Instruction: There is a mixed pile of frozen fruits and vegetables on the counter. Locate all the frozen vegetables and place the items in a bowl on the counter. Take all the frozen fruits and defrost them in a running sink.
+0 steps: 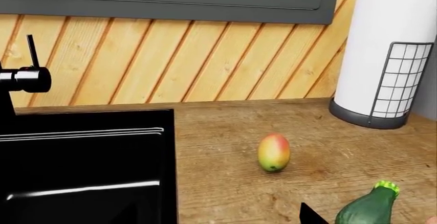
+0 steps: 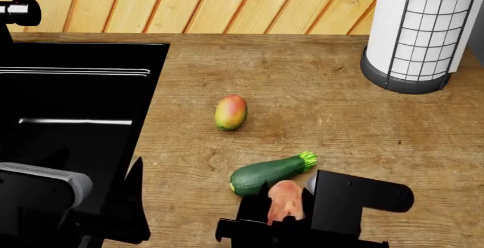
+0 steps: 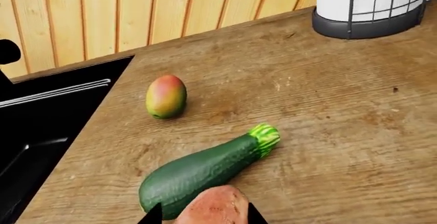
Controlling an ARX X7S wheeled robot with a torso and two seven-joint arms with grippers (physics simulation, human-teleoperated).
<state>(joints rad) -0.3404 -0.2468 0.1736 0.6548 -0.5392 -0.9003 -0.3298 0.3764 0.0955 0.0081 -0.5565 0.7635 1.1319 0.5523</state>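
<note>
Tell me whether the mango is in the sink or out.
Out. The mango lies on the counter, apart from the sink and the zucchini.

A mango [image 1: 274,152] lies on the desk [image 1: 225,142] ahead of the claw [image 1: 310,216], between black sink [image 1: 82,168] and zucchini [image 1: 367,207].

The sweet potato [image 2: 285,201] is mostly hidden between the right gripper's [image 2: 287,217] fingers. The sink [image 2: 68,118] and white cylinder [image 2: 423,16] run off the head view's edges.
</note>
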